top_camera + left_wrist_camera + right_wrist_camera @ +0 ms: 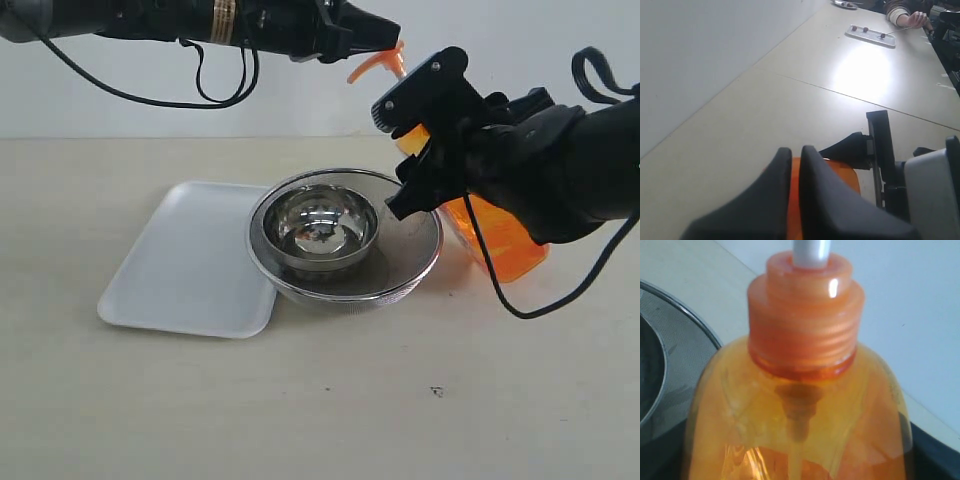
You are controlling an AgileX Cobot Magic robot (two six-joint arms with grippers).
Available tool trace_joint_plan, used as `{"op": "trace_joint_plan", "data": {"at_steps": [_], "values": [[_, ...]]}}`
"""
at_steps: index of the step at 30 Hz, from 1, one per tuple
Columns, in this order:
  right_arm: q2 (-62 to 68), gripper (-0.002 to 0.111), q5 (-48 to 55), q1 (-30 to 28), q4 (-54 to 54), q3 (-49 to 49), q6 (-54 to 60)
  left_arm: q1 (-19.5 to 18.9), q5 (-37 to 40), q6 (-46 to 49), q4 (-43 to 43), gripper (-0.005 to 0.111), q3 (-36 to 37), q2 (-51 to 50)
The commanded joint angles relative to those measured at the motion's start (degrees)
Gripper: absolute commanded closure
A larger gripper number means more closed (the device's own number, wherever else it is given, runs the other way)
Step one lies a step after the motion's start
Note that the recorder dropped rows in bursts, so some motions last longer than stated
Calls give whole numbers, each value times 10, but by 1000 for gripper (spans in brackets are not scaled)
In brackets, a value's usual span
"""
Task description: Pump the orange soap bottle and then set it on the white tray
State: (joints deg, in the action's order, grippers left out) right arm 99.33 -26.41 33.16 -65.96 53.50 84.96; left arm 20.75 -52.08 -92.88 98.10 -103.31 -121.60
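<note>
"What's lying nearest?"

"The white tray (170, 270), smooth and round-cornered, just beside 1 mesh strainer (415, 240) that's cradling a shiny steel bowl (320, 225)."

"And the orange soap bottle (500, 245)?"

"It's tilting right of the strainer, off the tray. The right gripper (425, 160) is clamping it. Only its wrist camera is showing the ribbed collar (802, 315)."

"The left gripper (385, 40)?"

"Fingers pressed together, touching the pump head (372, 64)."
</note>
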Motion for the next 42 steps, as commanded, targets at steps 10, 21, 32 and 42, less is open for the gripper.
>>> {"op": "trace_joint_plan", "data": {"at_steps": [10,21,32,42], "values": [[-1,108,27,0,6,-3,-5,4,-10,-7,18,102,8,-8],[-1,108,30,0,8,-3,-5,6,-25,-13,18,102,11,-21],[-1,108,38,0,8,-3,-5,6,-28,-13,18,102,14,-28],[-1,108,39,0,10,-3,-5,12,-27,-13,18,102,14,-28]]}}
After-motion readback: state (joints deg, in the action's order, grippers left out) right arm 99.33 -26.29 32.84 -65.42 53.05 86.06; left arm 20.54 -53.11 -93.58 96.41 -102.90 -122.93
